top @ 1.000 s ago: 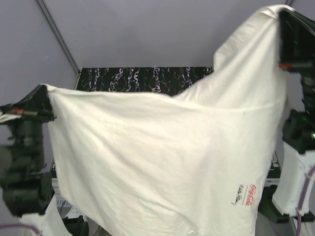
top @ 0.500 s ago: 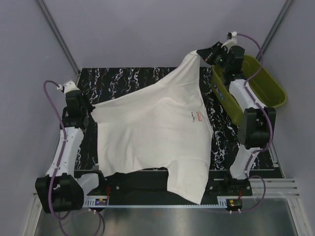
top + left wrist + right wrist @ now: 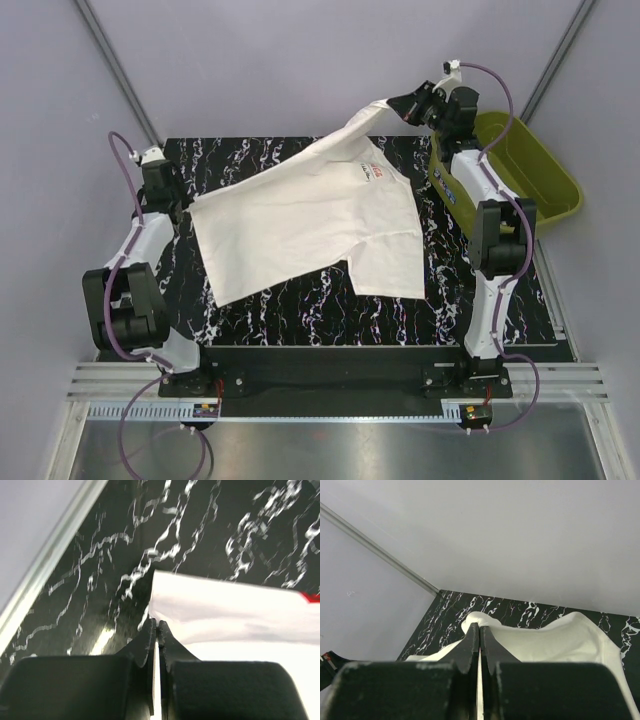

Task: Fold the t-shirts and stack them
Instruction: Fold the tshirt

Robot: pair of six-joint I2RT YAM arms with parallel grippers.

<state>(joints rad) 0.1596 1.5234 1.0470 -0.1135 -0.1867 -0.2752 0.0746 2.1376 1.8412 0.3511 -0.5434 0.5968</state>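
The left gripper point(image 3: 186, 208), low over the table's point(image 3: 300, 320) left edge, has its jaws pinched on one corner of the t-shirt point(image 3: 300, 210), which lies mostly spread on the table. To flatten it well, both corners should probably come down together and taut. The right gripper point(image 3: 395, 103), raised at the far right beside the green bin point(image 3: 545, 175), is clamped on the lifted corner.

Robotics lab test cell. Evidence: plain grey walls point(image 3: 300, 60) close in the far, left and right edges of a black marble-patterned table point(image 3: 300, 320). Metal struts point(image 3: 115, 70) rise at the far corners. A slotted aluminium rail point(image 3: 330, 408) runs along the near edge. The left arm point(image 3: 135, 245) and right arm point(image 3: 485, 185) are mounted there. An olive bin point(image 3: 530, 160) sits at the right edge.
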